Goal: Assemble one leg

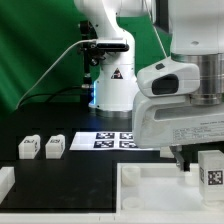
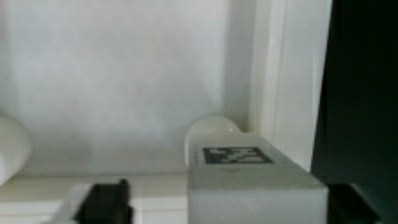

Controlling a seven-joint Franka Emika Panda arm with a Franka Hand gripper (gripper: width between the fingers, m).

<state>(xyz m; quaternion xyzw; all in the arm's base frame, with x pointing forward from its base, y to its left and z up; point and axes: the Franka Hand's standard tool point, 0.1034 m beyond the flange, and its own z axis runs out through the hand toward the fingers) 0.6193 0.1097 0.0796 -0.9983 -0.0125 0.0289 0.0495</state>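
Exterior view has my gripper [image 1: 188, 158] low over the white panel [image 1: 150, 185] at the exterior view's right, the leg [image 1: 212, 170] upright just beside it, though I cannot tell whether I grip it.

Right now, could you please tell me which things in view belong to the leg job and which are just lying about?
Job in hand: gripper; the leg beneath it; white panel.
Lying about: three other legs; marker board.
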